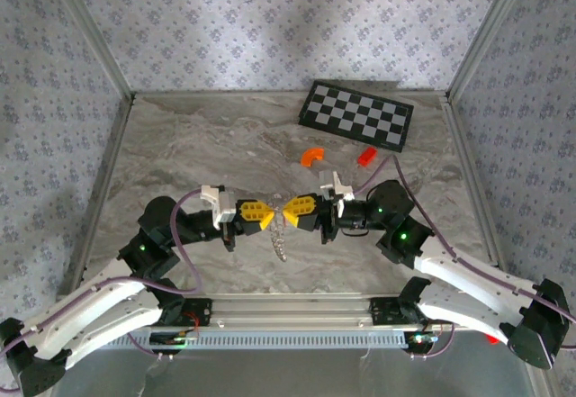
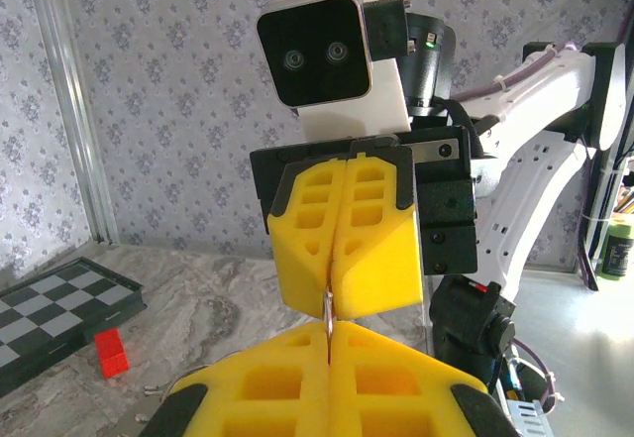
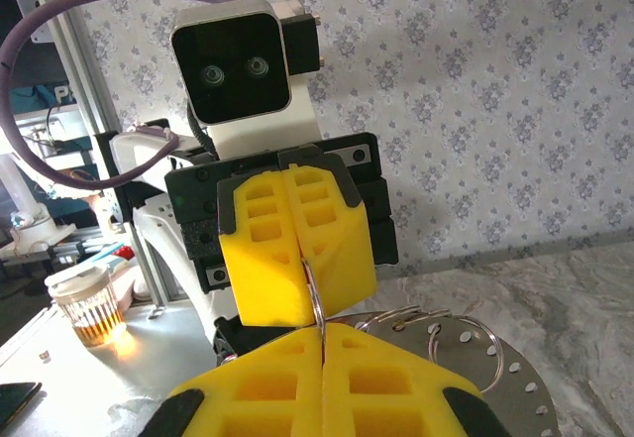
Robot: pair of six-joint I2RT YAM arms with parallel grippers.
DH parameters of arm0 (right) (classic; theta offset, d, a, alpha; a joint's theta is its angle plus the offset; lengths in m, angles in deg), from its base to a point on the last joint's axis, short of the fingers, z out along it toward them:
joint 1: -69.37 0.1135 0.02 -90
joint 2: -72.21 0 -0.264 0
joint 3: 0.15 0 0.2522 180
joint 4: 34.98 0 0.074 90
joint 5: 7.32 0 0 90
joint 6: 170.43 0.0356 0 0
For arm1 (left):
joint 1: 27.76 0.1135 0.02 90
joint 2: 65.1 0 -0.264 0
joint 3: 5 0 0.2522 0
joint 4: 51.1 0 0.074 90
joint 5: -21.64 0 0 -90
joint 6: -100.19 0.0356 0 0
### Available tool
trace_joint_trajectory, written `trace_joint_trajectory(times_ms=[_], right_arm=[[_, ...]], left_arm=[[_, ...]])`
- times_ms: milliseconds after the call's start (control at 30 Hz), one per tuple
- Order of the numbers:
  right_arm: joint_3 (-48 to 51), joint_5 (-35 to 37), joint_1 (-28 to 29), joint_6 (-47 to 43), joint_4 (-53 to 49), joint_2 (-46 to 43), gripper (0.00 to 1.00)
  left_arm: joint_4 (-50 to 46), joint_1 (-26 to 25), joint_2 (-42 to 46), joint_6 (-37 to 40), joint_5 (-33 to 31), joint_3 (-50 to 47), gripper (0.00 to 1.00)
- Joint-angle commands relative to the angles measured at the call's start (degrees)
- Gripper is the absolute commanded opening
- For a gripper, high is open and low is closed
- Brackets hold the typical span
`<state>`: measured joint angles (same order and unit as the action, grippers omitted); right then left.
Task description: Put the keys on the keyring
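Note:
The keyring (image 3: 315,296) is a thin silvery wire ring held on edge above the middle of the table. My left gripper (image 1: 270,216) and right gripper (image 1: 288,210) meet tip to tip there, both shut on it from opposite sides. In the left wrist view the ring (image 2: 327,308) shows as a sliver between my left gripper (image 2: 329,326) and the right gripper's yellow fingers (image 2: 371,249). From the ring hangs a silvery bundle (image 1: 281,239), seen in the right wrist view as a perforated metal disc (image 3: 475,363) with more wire loops beside my right gripper (image 3: 322,330). I cannot make out any keys.
A black-and-white checkered board (image 1: 357,115) lies at the back right. In front of it are an orange arc piece (image 1: 311,156) and a red brick (image 1: 366,156). Patterned walls and metal posts close in the table on three sides.

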<state>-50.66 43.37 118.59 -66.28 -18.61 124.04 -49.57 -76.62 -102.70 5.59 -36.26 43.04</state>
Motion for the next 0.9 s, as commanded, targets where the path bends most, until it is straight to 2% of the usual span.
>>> trace_joint_trajectory(times_ms=[0, 867], right_arm=[[-0.08, -0.53, 0.25, 0.69, 3.43, 0.41, 0.0], [-0.91, -3.03, 0.55, 0.17, 2.83, 0.37, 0.0]], left_arm=[[2.2, -0.29, -0.28, -0.01, 1.13, -0.01, 0.0], [1.14, -0.36, -0.43, 0.34, 1.57, 0.48, 0.0]])
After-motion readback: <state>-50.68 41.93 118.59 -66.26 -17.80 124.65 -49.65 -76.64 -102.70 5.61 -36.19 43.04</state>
